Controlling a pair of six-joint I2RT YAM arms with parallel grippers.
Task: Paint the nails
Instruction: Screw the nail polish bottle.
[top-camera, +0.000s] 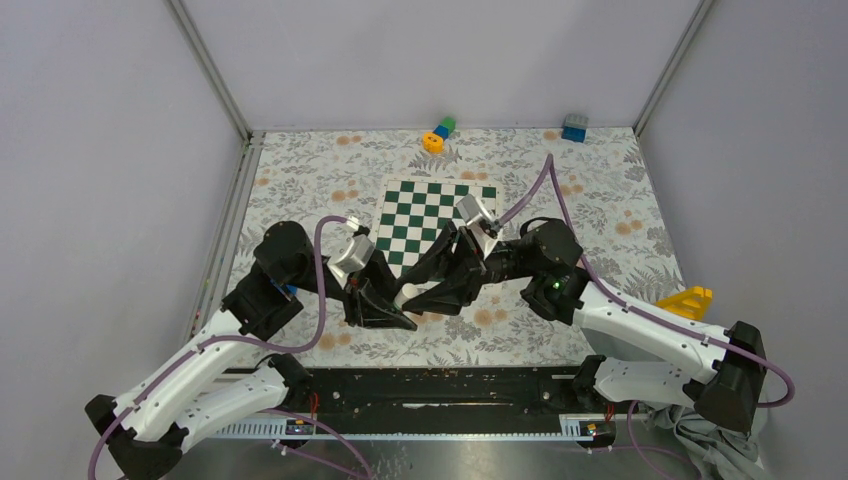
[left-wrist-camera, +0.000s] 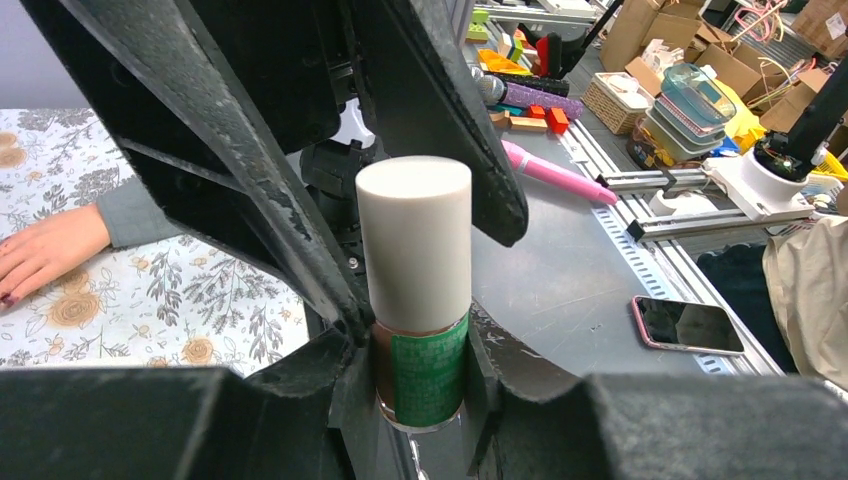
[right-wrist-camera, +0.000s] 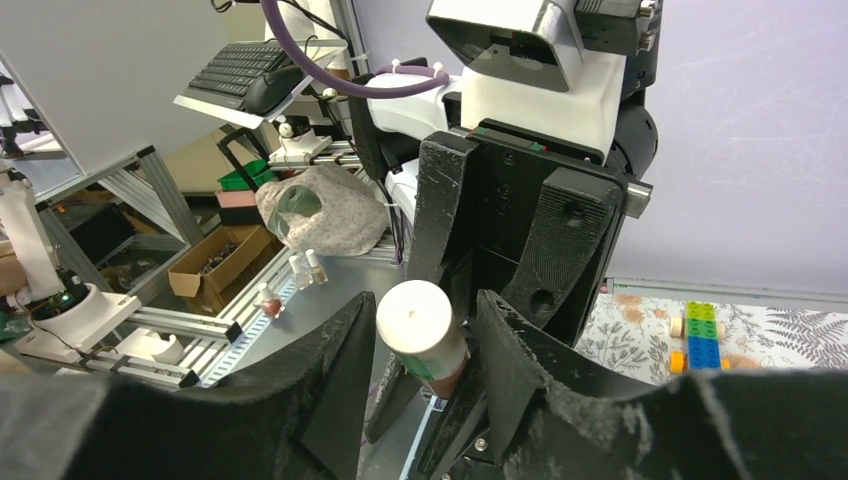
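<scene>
**A:** So, where are we?

**B:** I'd say at uncapping. The left gripper (left-wrist-camera: 420, 400) is clamped on the glass body of the polish bottle (left-wrist-camera: 428, 372), low in the left wrist frame. The white cap (left-wrist-camera: 414, 238) stands upright and clear above its jaws.

**A:** And the other one?

**B:** The right gripper (right-wrist-camera: 422, 345) has 1 finger on each side of that cap, at the centre bottom of its own view. They sit just beside it. I cannot tell whether the pads are actually pressing.

**A:** How should it go?

**B:** Squeeze the cap squarely, mid-height, before any turning. Twist about the bottle's axis while the left holds firm. Then lift straight along that axis so the brush comes out without tipping the bottle or dripping.

**A:** Where are the nails?

**B:** On the hand (left-wrist-camera: 48, 255) at the left edge of the left wrist view. It lies palm down on the floral cloth (left-wrist-camera: 215, 290), with a grey sleeve (left-wrist-camera: 135, 212) behind it, well apart from the bottle. The frame cuts the fingertips, so only about 1 dark nail (left-wrist-camera: 7, 298) shows.

**A:** Counts?

**B:** 2 arms, 1 held bottle, 1 cap, 1 hand. Also 1 chessboard (top-camera: 437, 215) in the upper middle of the top view, 3 small bottles (right-wrist-camera: 300, 270) at the left centre of the right wrist view, and 1 phone (left-wrist-camera: 688, 325) at the lower right of the left wrist view.
</scene>
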